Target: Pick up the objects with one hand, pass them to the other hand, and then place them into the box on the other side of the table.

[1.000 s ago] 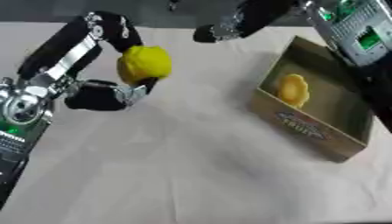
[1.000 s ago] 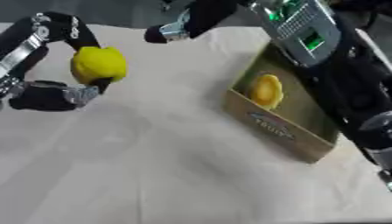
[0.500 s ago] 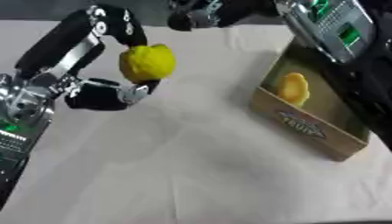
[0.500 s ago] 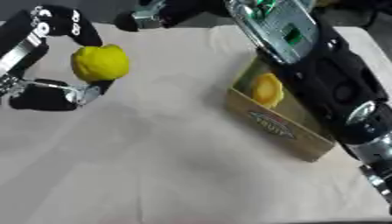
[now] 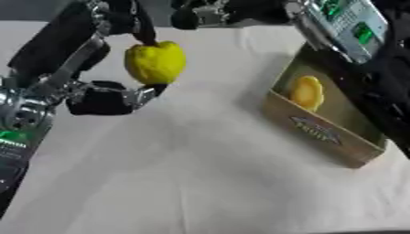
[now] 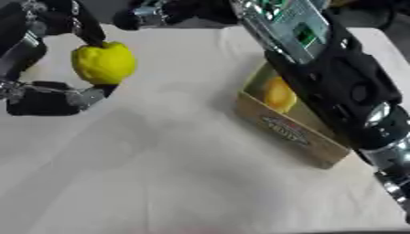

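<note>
A yellow pepper-shaped fruit (image 5: 155,62) hangs above the white cloth at the upper left. My left hand (image 5: 110,97) is shut on it, fingers curled over its top and thumb under it. My right hand (image 5: 210,11) reaches in along the far edge, a short way to the right of the fruit and apart from it. Its arm (image 6: 320,68) crosses over the cardboard box (image 5: 324,135) at the right. A yellow egg tart lies inside that box.
The white cloth (image 5: 192,178) covers the table, with open room in the middle and front. My right forearm hides the box's far wall and right side. The table's far edge runs just behind both hands.
My right hand has swung left along the far edge, closer to the held fruit. My left hand still holds the fruit in about the same place.
</note>
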You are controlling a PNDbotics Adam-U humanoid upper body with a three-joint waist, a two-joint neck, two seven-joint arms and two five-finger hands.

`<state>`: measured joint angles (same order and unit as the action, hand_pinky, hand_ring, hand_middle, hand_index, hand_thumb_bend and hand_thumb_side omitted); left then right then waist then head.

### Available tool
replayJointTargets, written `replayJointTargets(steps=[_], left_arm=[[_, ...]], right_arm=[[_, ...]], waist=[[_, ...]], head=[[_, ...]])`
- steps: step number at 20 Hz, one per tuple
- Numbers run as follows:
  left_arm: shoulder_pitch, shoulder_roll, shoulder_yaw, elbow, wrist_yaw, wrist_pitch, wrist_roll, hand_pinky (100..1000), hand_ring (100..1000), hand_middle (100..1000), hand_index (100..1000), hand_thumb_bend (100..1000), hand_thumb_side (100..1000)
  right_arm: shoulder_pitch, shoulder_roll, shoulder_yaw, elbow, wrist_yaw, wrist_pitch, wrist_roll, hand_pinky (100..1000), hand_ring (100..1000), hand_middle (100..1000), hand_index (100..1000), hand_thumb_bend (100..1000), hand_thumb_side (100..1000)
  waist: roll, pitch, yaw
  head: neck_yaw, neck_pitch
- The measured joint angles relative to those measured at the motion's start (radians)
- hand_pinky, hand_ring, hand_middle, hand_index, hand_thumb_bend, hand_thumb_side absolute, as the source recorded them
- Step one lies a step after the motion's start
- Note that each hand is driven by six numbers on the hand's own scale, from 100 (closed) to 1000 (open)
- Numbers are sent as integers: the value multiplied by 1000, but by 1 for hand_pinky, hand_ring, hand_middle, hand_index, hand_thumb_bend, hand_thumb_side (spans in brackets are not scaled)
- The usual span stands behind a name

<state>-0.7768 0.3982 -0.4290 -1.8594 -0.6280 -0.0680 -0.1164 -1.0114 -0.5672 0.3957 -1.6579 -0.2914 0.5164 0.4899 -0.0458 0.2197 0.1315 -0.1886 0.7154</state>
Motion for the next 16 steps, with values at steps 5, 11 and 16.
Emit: replayJointTargets(steps=[5, 11, 16], left_arm=[[0, 1, 0, 0, 15, -14, 33, 644, 575, 559, 542, 320, 100], [0, 12, 0, 1, 51, -34, 74, 641, 570, 557, 541, 317, 100], [2, 18, 0, 12, 78, -36, 91, 642, 569, 557, 541, 314, 100]], right_arm=[[1, 0, 0, 0, -88, 20, 30, 876, 852, 822, 877, 480, 392], [8, 0, 5, 0, -177, 9, 73, 879, 849, 818, 874, 494, 374], [9, 0, 7, -7, -223, -3, 102, 874, 845, 815, 874, 477, 383]], waist=[[0, 0, 0], [-1, 0, 0], [-1, 0, 0]], head=[[-3, -5], [-3, -6], [-6, -6]])
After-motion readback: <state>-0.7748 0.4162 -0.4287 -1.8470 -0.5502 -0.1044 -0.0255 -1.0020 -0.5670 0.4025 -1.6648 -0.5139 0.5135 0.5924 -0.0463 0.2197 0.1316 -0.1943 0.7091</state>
